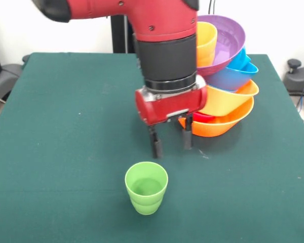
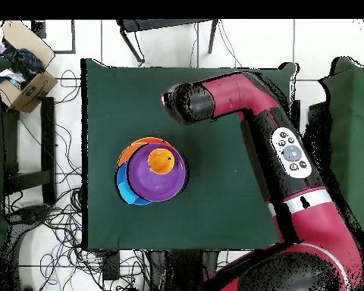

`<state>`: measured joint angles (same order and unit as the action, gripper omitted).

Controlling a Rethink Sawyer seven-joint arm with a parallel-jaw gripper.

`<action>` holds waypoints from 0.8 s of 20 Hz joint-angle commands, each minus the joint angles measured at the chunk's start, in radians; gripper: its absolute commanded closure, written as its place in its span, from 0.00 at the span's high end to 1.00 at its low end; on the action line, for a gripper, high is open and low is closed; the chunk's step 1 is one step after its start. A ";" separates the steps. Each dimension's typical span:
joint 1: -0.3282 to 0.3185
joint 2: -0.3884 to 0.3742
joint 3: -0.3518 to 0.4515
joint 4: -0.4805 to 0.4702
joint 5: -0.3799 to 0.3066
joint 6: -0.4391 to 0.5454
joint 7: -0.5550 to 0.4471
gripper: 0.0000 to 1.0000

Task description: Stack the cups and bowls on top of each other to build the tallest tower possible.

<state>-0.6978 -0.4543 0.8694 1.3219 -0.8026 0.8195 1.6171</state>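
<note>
A green cup [image 1: 146,188] stands upright and alone near the table's front edge. My gripper [image 1: 171,141] hangs open just behind and slightly right of it, with nothing between its black fingers [image 1: 155,145]. To the right leans the tower [image 1: 224,86]. Its base is a large orange bowl [image 1: 224,124], with a red bowl [image 1: 202,117], another orange bowl [image 1: 230,98] and blue bowls [image 1: 228,78] nested above. A purple bowl [image 1: 228,40] on top holds a yellow cup [image 1: 205,43]. From above, the tower [image 2: 151,173] shows the purple bowl [image 2: 156,180] and yellow cup [image 2: 162,161]. The arm [image 2: 215,98] hides the green cup there.
The green table [image 1: 66,126] ends close in front of the green cup. On the floor beside the table are a cardboard box [image 2: 22,76] and loose cables [image 2: 60,151]. A chair [image 2: 166,30] stands past the table's far side in the overhead view.
</note>
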 commanded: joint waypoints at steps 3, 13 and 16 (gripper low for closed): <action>-0.007 0.097 -0.059 -0.115 -0.083 0.108 -0.463 1.00; 0.004 0.144 -0.074 -0.136 -0.060 0.092 -0.490 1.00; 0.002 0.150 -0.081 -0.120 -0.051 0.094 -0.477 1.00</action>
<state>-0.7131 -0.3446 0.8583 1.2381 -0.8059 0.8243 1.4406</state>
